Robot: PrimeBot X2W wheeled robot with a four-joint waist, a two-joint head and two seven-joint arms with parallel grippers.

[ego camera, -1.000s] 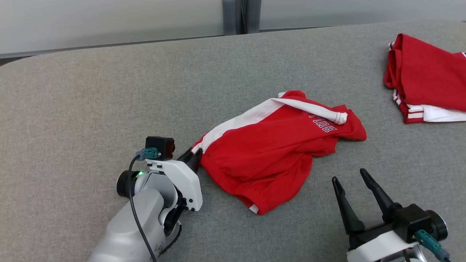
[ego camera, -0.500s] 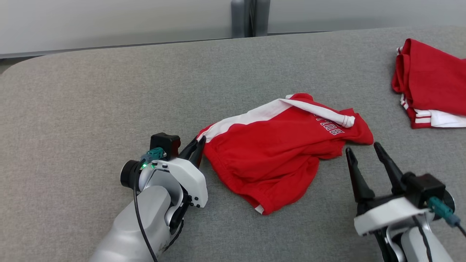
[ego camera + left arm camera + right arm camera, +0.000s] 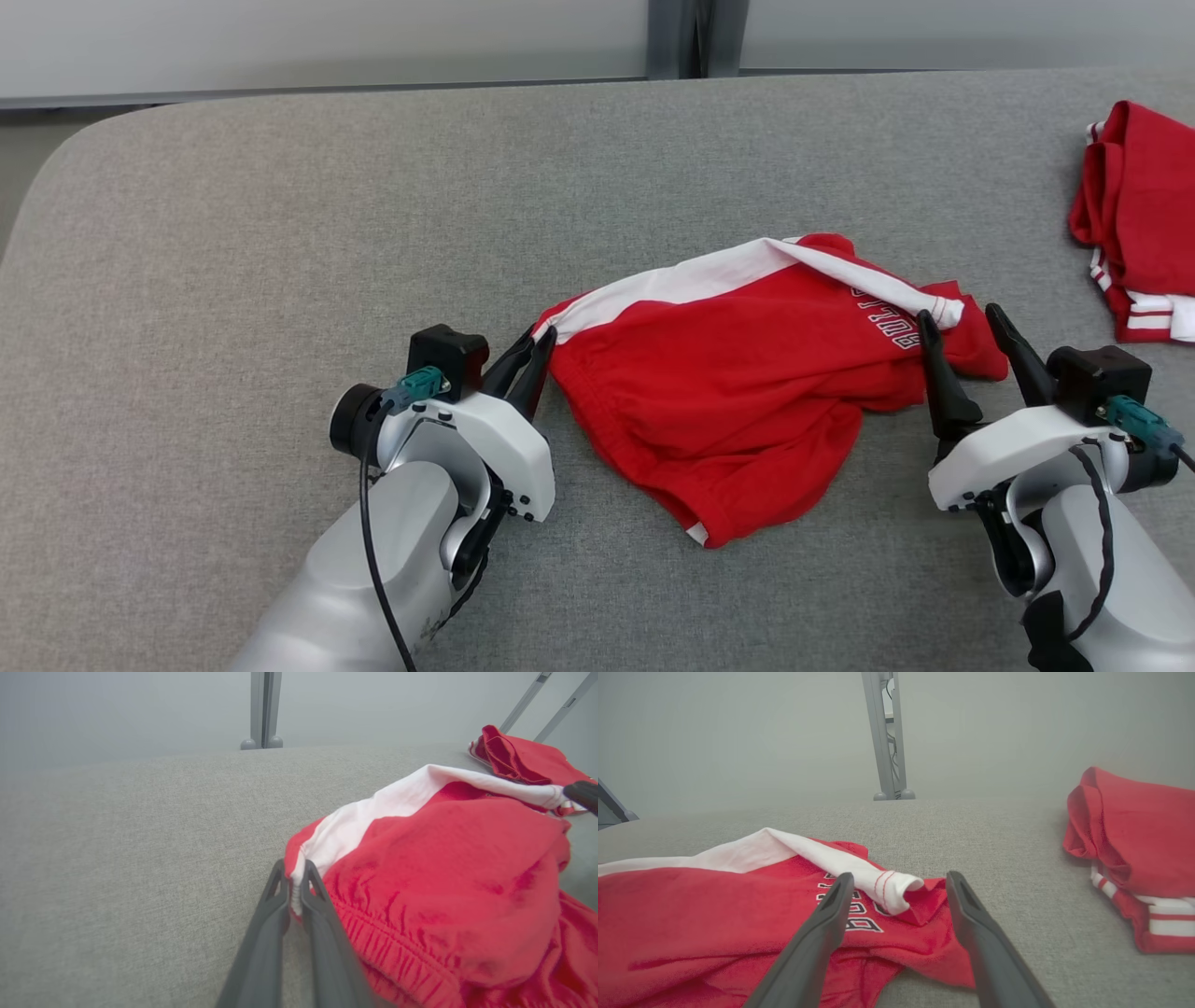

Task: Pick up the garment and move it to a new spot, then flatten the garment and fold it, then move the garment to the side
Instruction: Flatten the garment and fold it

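Looking down from the head view, you see the red-and-white garment [image 3: 728, 392] lying crumpled on the grey padded surface [image 3: 280, 233], with the left gripper [image 3: 540, 338] pinched on its left corner and the right gripper [image 3: 958, 317] spread at its right end (a second red garment [image 3: 1134, 215] lies well apart, far right). Your left wrist view shows both dark fingers pressed together on the white-striped waistband corner. Your right wrist view shows the fingers wide apart with the rolled white hem between them, gripping nothing.
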